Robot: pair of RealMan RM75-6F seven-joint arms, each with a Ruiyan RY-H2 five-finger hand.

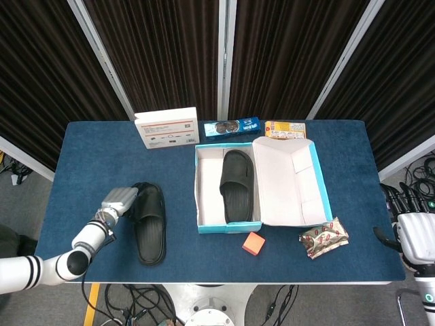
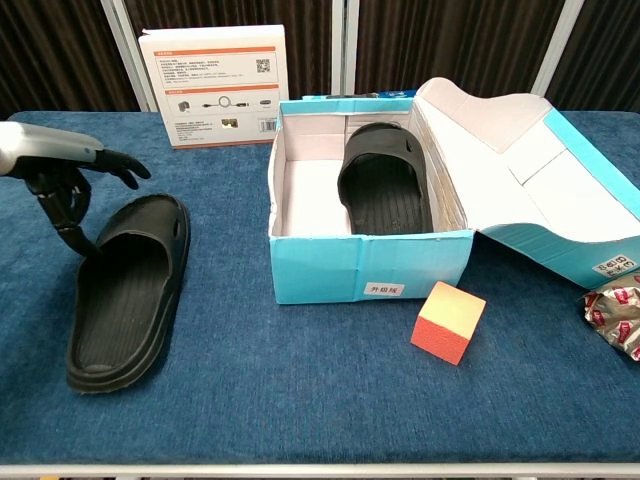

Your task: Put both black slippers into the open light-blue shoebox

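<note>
Slippers: two black. One lay inside the light-blue shoebox (image 1: 211, 227), toward its right side (image 2: 385, 190); the other lay on the tabletop (image 1: 88, 156) left of the box (image 1: 149, 223).
Left robot hand (image 2: 55, 180): fingers spread, one fingertip touching the loose slipper's left edge, nothing held.
Right robot hand (image 1: 411, 227): beyond the tabletop's right edge, fingers apart, holding nothing.
Surroundings: one orange cube (image 2: 448, 322) before the shoebox, one crumpled wrapper (image 1: 324, 238), one white carton (image 1: 167, 127), two snack packs behind.
</note>
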